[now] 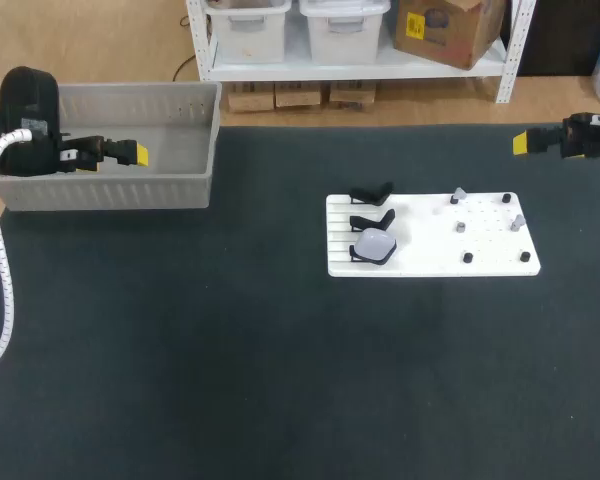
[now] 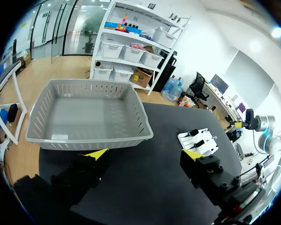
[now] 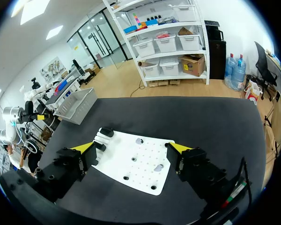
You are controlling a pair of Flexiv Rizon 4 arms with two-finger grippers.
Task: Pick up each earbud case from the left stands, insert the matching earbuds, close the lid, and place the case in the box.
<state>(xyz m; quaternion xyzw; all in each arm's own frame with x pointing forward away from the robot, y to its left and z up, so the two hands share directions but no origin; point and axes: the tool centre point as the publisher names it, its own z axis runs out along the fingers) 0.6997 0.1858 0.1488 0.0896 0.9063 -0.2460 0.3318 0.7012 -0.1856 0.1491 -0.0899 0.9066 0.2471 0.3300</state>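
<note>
Earbud case (image 1: 373, 245) sits on the nearest stand (image 1: 356, 256) of the white board (image 1: 490, 262), while left gripper (image 2: 144, 154) at the box (image 2: 91, 136) and right gripper (image 3: 133, 148) both gape empty.

One grey box (image 1: 110, 190), one white board (image 1: 430, 258), three black stands (image 1: 372, 192), one pale earbud case (image 1: 376, 245)

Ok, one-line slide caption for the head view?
Open left gripper near the box, open right gripper at the table's right edge, one case on the board.
</note>
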